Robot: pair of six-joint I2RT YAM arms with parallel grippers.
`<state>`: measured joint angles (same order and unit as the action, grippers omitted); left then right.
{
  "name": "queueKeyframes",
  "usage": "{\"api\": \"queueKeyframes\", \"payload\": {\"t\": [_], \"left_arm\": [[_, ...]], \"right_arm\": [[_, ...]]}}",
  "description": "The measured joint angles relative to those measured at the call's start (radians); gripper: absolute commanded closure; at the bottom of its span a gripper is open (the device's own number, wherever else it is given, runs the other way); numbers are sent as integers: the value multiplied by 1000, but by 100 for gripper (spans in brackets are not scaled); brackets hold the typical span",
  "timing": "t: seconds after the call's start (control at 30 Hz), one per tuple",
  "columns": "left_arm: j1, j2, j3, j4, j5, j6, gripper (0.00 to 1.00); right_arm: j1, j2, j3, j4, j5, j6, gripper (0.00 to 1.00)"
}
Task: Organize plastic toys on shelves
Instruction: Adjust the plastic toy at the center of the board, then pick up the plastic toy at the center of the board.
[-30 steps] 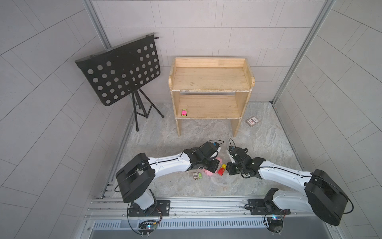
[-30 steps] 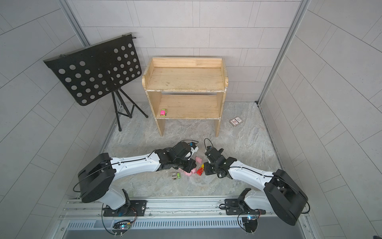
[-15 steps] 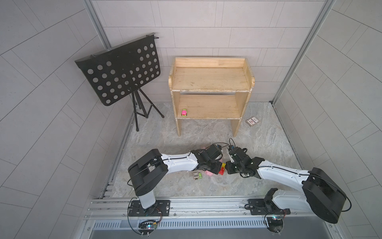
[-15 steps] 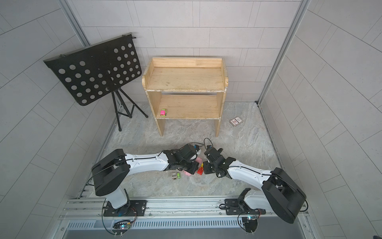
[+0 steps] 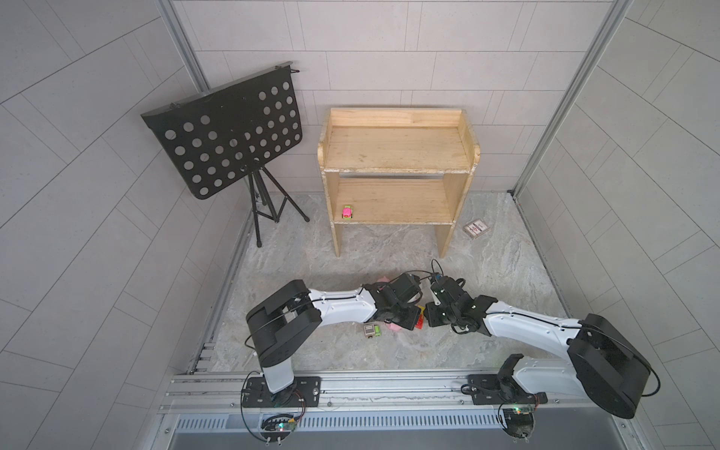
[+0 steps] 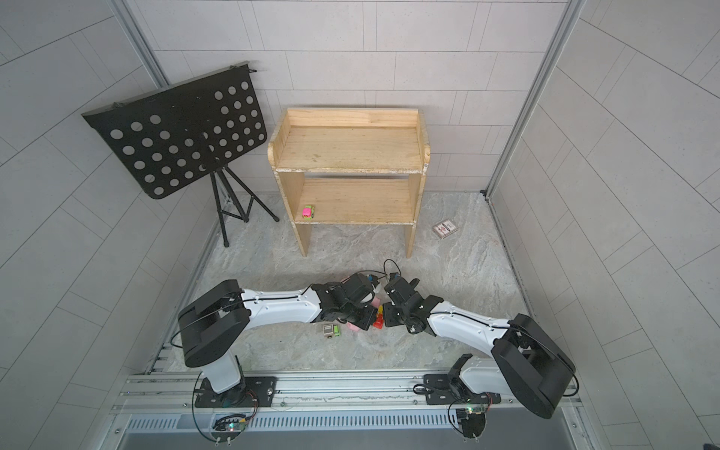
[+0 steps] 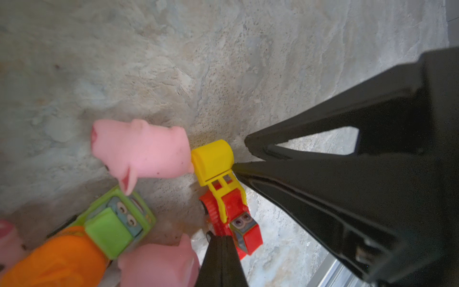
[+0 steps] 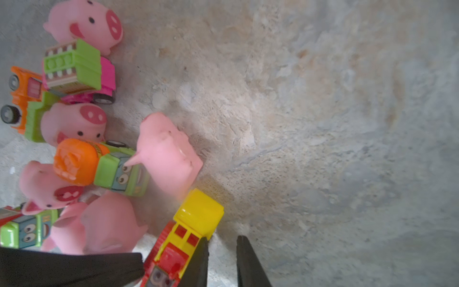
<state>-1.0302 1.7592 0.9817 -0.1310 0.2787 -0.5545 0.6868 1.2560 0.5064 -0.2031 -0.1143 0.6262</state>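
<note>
Both top views showed the shelves (image 5: 397, 150) (image 6: 350, 148) against the back wall, well apart from the red-and-yellow roller truck (image 5: 419, 320). A pink car (image 5: 347, 212) (image 6: 308, 212) sat on the lower board. A music stand (image 5: 226, 132) and a card packet (image 5: 476, 228) also stood far from the roller truck. From up there the two arms hid most of the toy heap, and neither pair of jaws could be read.

The right wrist view opened the heap up. A pig (image 8: 166, 154) lay touching the roller truck (image 8: 188, 231) at its yellow drum, and an orange-and-green mixer truck (image 8: 99, 166) lay just beyond that pig. A pink-and-green truck (image 8: 79, 69) and more pigs lay farther from the roller truck. The left wrist view caught only the roller truck (image 7: 223, 193), the mixer truck (image 7: 99, 231) and a few pigs, but it showed the right gripper from outside.

The right gripper (image 8: 222, 239) (image 7: 242, 154) stood narrowly parted with only bare floor (image 8: 323, 124) between the fingers. One finger lay against the roller truck's yellow front end. The left gripper (image 7: 219, 239) (image 8: 139, 263) was closed tight and held nothing, its tip at the roller truck's red end.
</note>
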Motion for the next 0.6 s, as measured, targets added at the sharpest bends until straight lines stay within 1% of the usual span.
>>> {"api": "queueKeyframes", "payload": {"t": [0.13, 0.27, 0.3, 0.5, 0.6], "left_arm": [[10, -29, 0, -12, -21, 2, 94], [43, -118, -9, -40, -50, 10, 93], [59, -150, -17, -47, -61, 12, 93], [178, -310, -92, -100, -121, 35, 91], [243, -373, -144, -127, -135, 42, 91]], "right_arm": [[0, -58, 0, -49, 21, -6, 63], [0, -122, 0, -83, 8, -6, 52], [0, -134, 0, -87, -3, -1, 47], [34, -145, 0, -92, -37, 42, 33], [69, -130, 0, -86, -29, 84, 31]]}}
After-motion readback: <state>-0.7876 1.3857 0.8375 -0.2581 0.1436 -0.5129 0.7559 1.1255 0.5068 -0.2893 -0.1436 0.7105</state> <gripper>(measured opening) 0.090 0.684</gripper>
